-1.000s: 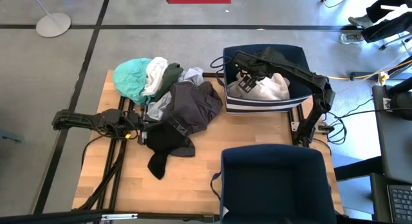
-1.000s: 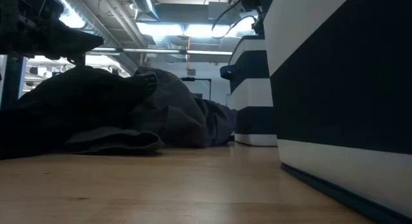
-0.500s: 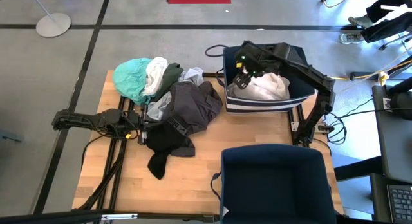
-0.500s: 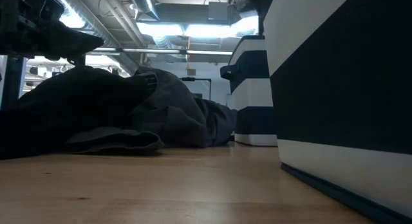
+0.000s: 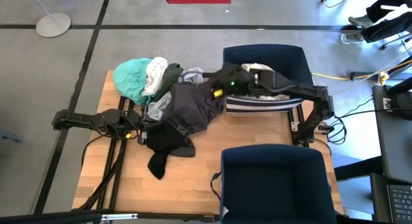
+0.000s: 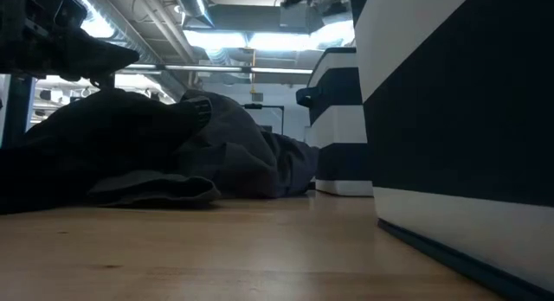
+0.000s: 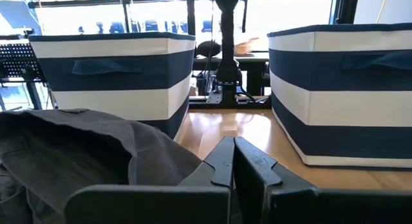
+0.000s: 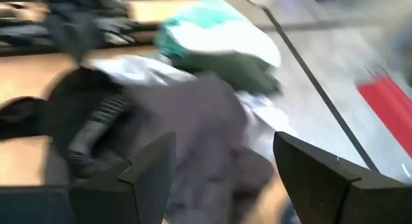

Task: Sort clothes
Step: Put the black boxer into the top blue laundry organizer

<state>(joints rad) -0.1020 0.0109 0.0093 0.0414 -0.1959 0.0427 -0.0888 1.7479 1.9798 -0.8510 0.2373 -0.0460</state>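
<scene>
Jaws spread on my right gripper (image 5: pixel 217 90) over the dark grey garment (image 5: pixel 193 105); I'd drop mid-fold, pinch deep

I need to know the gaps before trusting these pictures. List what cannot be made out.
- High view: the far bin interior is partly hidden by the right arm; only a patch of white clothing shows.
- High view: the near bin is cut off by the edge.
- Right wrist view: motion blur smears the clothes pile.
- Low view: the dark grey garment blocks the pile behind it.
</scene>
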